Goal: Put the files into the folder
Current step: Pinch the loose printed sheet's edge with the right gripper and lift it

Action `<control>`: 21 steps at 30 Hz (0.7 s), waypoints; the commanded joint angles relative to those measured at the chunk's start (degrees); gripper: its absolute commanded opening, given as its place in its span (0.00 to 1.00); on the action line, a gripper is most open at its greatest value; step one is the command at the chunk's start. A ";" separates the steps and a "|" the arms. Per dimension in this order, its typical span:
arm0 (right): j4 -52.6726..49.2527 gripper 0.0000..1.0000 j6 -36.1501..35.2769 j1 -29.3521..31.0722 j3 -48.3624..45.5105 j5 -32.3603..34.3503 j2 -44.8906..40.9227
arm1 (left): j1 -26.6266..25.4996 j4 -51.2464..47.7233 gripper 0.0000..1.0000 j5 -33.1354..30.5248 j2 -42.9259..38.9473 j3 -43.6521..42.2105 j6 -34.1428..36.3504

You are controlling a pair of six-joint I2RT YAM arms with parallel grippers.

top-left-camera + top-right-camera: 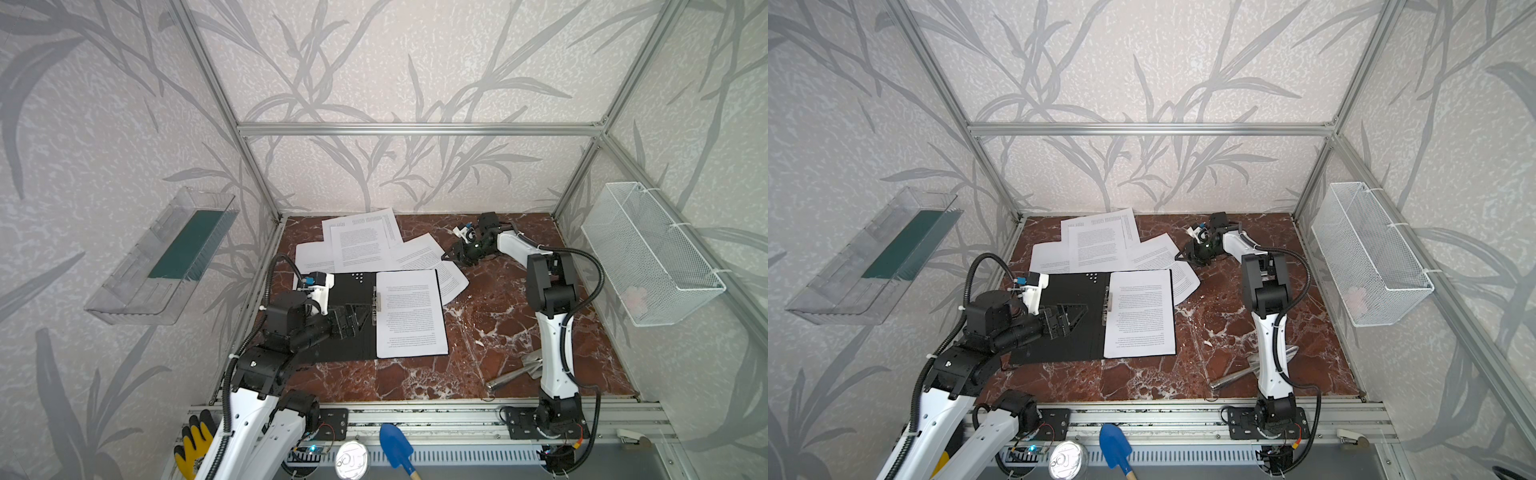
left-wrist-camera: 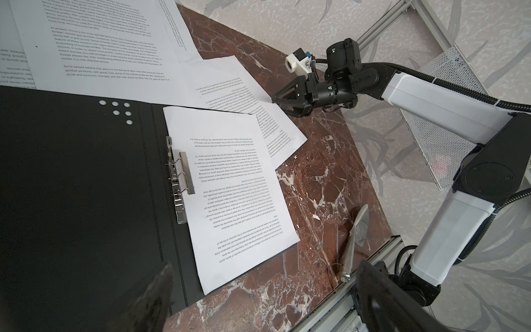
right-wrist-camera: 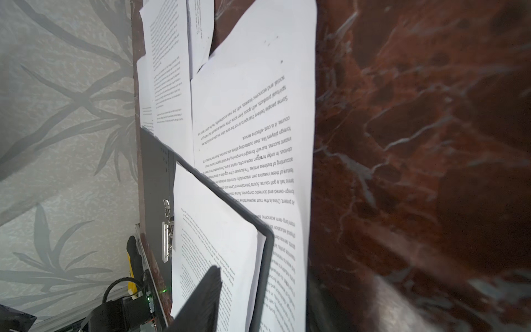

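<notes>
Left claw agape over folder

Lab test cell: aluminium frame, wallpapered panels, marble-look tabletop.

Two robot arms. The left arm and right arm have smooth white shells between bulky black joint housings. A black ribbed cable loops beside each, tied with white zip ties. Each wrist carries a white camera with a blue plug. The left gripper and right gripper are black — triangular, hollow-framed fingers.
</notes>
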 commanded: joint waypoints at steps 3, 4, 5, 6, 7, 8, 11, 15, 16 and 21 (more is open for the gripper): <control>-7.36 0.40 -3.01 1.40 4.64 2.43 3.25 | 0.25 0.67 0.99 0.50 0.02 -0.26 0.52; -8.41 0.39 -3.43 1.66 5.76 3.30 3.87 | 0.23 0.62 0.99 0.52 0.06 -0.25 0.58; -9.18 0.37 -3.70 1.86 6.94 3.73 4.43 | 0.25 0.62 0.99 0.58 0.04 -0.22 0.61; -9.74 0.35 -3.70 1.88 7.71 3.78 5.03 | 0.24 0.64 0.99 0.59 0.02 -0.20 0.54; -10.05 0.33 -3.61 1.98 8.54 3.63 5.55 | 0.25 0.62 0.99 0.58 0.01 -0.18 0.57; -10.25 0.31 -3.43 1.89 9.15 3.49 6.00 | 0.25 0.62 0.99 0.58 -0.01 -0.19 0.61; -10.21 0.24 -3.17 1.89 10.12 4.09 6.33 | 0.25 0.53 0.99 0.55 0.04 -0.17 0.61; -8.58 0.11 -1.95 1.83 9.74 4.00 4.66 | 0.25 0.53 0.99 0.53 0.21 -0.15 0.54; -8.15 0.07 -1.57 1.80 9.45 4.36 3.81 | 0.25 0.56 0.99 0.57 0.24 -0.16 0.58; -5.25 0.00 0.42 1.37 6.47 5.76 -2.20 | 0.25 0.57 0.99 0.45 0.04 -0.19 0.58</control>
